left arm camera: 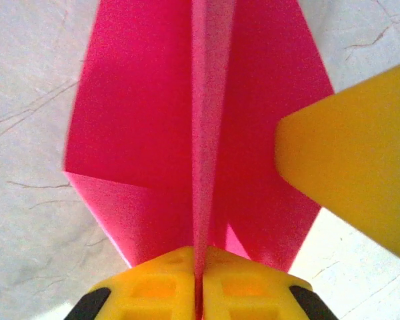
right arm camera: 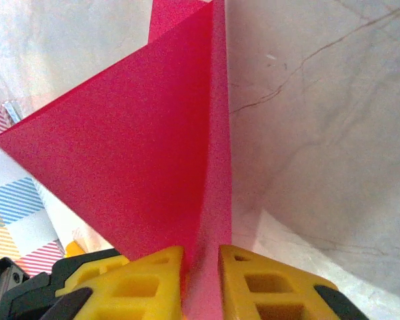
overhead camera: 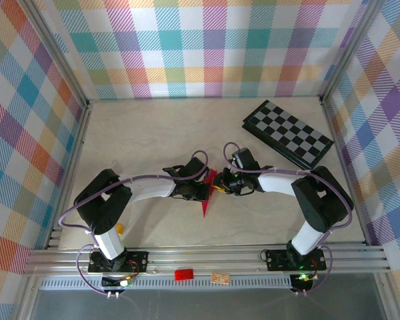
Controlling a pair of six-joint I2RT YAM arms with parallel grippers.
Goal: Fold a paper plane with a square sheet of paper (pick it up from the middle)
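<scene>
Left gripper pinches the plane by its centre crease, wings spreading ahead of it. Right gripper straddles that crease, jaws slightly apart; whether it grips, I cannot tell. A one-sided hold may let the plane twist or unfold.

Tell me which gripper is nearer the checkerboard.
Right. The right gripper sits left of the checkerboard, toward the bases; the left gripper is farther left, across the paper plane.
</scene>
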